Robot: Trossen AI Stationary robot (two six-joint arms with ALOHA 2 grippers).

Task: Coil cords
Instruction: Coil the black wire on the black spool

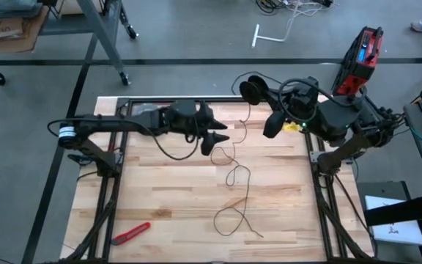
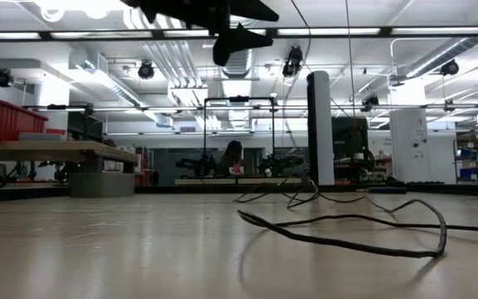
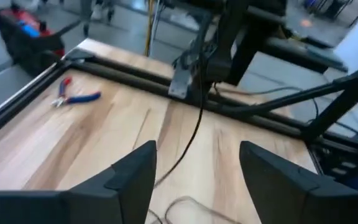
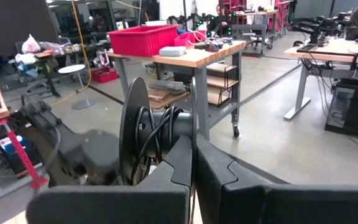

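A small black reel is held up over the far edge of the wooden table by the right gripper. In the right wrist view the two fingers are seen pressed together against the reel's hub, with a few turns of thin black cord wound between its flanges.

From the reel the thin black cord is seen to drop to the table, where it is spread in loose loops across the middle of the boards, its free end lying toward the near edge. In the low view the cord is shown lying slack on the tabletop.

The left gripper is raised above the table just beside the hanging cord, its fingers spread apart with nothing between them; the cord is seen ahead of the gap.

A red-handled tool is left near the front left corner, and blue-and-red pliers lie by the right rail.
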